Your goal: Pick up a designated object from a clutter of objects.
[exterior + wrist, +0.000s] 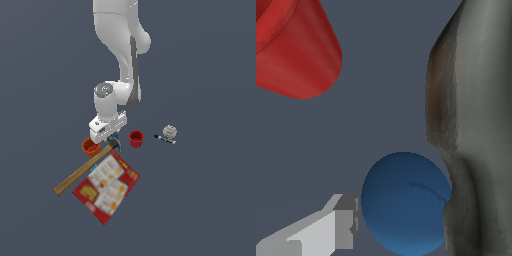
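Hammer (85, 170) lying against the red box (107, 187), head under the gripper (107, 136): rigid, top-heavy, smooth wood, best pinched on the handle near the head; jaws' spread impossible to tell.

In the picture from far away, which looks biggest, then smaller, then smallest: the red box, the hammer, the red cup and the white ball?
1. Red box: covers the most area.
2. Hammer: longest, but thin.
3. Red cup and white ball: close; the cup looks slightly bigger, but I can't be sure.
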Controlling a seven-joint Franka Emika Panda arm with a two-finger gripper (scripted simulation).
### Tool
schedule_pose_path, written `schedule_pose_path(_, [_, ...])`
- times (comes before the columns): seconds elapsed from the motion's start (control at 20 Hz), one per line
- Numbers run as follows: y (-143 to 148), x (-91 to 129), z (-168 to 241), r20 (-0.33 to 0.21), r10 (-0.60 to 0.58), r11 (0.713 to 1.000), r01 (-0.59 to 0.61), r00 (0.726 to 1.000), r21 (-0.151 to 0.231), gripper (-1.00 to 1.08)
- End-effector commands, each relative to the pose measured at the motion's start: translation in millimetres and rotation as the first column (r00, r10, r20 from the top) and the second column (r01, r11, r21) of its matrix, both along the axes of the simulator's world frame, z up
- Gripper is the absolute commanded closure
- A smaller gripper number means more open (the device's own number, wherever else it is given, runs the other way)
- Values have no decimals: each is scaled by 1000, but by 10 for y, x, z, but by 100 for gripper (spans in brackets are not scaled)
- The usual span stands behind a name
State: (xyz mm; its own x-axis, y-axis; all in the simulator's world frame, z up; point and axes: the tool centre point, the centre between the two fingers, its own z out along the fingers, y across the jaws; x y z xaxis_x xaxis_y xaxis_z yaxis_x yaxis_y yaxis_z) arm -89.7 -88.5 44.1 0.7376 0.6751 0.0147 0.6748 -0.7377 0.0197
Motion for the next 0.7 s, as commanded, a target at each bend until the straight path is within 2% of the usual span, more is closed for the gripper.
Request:
schedule_pose_path(0.0, [20,-91,-92,-24,1,1000,-1,1000,5,108])
schedule_pose_path(0.35, [20,-91,-92,-24,1,1000,-1,1000,5,108])
schedule_pose_path(0.4, [6,2,0,1,2,1000,-2,1000,-2,108])
schedule_pose_path(0.65, [11,-6,48,0,3,1000,-3,1000,-2,108])
